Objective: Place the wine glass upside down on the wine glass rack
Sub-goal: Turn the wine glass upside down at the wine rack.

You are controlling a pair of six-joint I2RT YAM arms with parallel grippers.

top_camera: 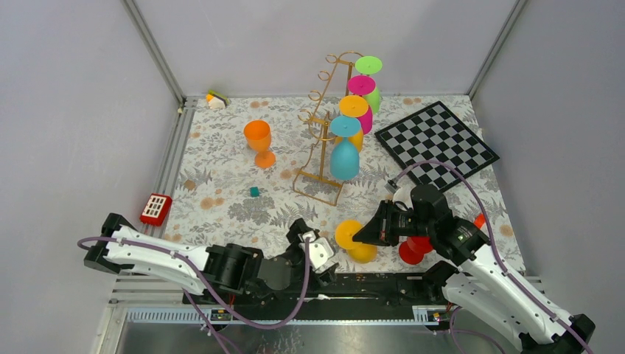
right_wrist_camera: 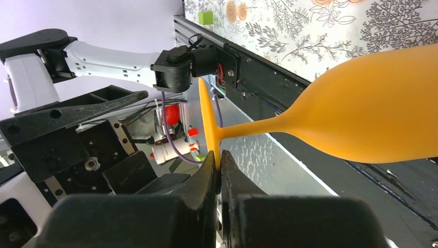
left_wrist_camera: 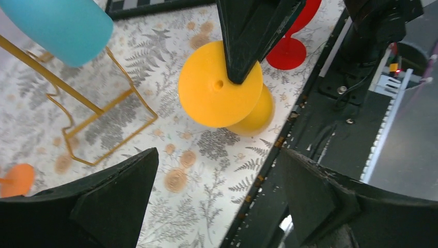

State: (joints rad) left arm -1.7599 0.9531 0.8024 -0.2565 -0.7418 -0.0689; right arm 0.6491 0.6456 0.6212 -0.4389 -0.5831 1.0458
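We are reading the grip from the right wrist view only: the right end effector (right_wrist_camera: 218, 157) is clamping the thin edge of the foot disc of the yellow wine glass (right_wrist_camera: 372, 119). From overhead we are seeing the glass held upside down near the front edge of the floral surface (top_camera: 221, 184), well apart from the gold wire wine glass rack (top_camera: 324, 125). The left end effector (left_wrist_camera: 217, 170) is standing wide apart, holding nothing. We are finding the smooth, matte bowl cropped, and its contact with the cloth unclear.
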